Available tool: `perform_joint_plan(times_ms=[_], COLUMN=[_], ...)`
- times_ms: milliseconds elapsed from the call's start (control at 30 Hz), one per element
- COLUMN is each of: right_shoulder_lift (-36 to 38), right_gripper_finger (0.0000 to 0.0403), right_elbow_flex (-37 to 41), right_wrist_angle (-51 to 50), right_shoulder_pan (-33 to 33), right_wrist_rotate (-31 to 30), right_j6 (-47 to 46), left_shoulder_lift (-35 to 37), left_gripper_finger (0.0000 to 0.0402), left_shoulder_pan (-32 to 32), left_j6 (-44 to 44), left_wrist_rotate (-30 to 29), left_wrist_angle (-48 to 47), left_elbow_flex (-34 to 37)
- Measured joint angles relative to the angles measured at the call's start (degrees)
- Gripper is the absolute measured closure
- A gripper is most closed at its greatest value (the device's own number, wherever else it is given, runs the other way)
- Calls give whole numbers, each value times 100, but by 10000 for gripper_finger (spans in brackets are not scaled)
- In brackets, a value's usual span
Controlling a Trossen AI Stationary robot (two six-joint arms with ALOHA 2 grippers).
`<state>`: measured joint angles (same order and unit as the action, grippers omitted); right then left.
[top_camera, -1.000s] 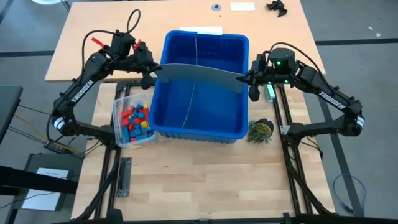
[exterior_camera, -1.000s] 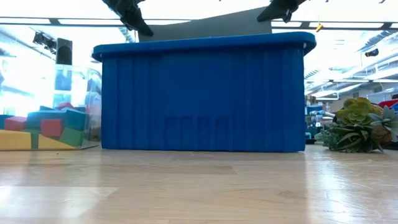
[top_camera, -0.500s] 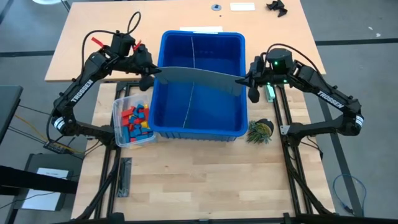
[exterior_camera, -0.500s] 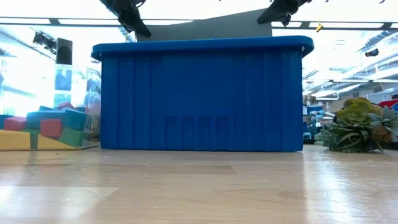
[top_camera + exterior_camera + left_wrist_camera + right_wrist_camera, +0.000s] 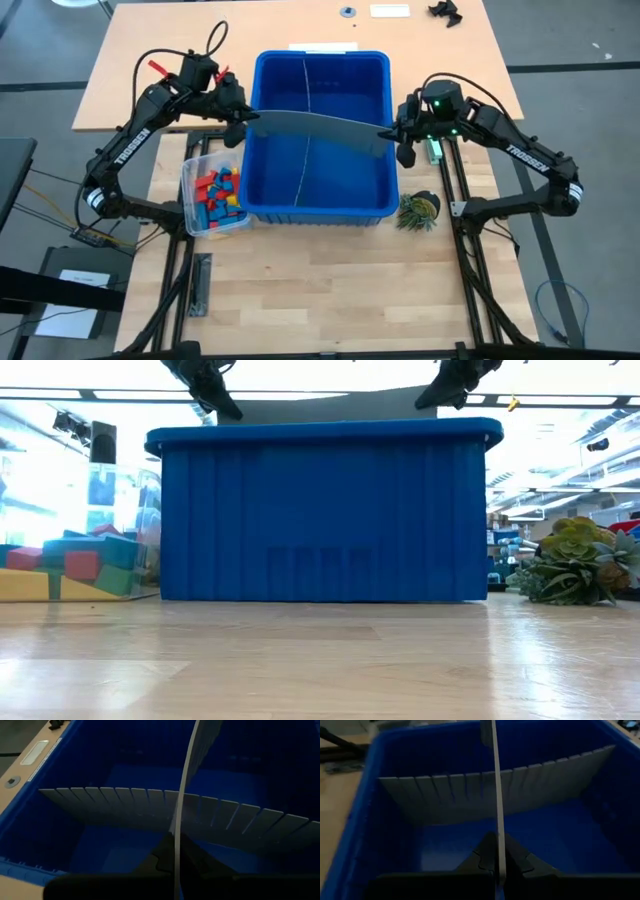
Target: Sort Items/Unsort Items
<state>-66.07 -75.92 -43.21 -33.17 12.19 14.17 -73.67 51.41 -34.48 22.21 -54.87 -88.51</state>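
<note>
both grippers are clamping 1 grey divider sheet (image 5: 318, 128) by its ends, left gripper (image 5: 240, 118) and right gripper (image 5: 396, 132), above the blue bin (image 5: 318, 205). the toy blocks (image 5: 215, 193) are sitting in a clear box below the left gripper. uneven lowering could bow the sheet and miss the slots of the lengthwise divider (image 5: 165, 810).

Two dark arms lettered TROSSEN in white, looping black cables, red tags on the left arm (image 5: 150, 110).
</note>
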Motion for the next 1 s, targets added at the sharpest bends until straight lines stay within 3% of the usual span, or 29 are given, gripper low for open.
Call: perform_joint_plan(times_ms=[367, 1000], right_shoulder_lift=[-322, -595], right_gripper_finger=[396, 396], right_elbow_flex=[3, 15], right_wrist_angle=[-17, 859], right_shoulder_pan=[-43, -401], right_wrist_rotate=[-655, -890], right_j6=[416, 757], left_shoulder_lift=[-22, -15], left_gripper_finger=[386, 386], left_shoulder_pan=[-6, 0], left_j6=[8, 43], left_wrist_rotate=[-204, -458], left_wrist_angle=[-52, 68], left_elbow_flex=[126, 444])
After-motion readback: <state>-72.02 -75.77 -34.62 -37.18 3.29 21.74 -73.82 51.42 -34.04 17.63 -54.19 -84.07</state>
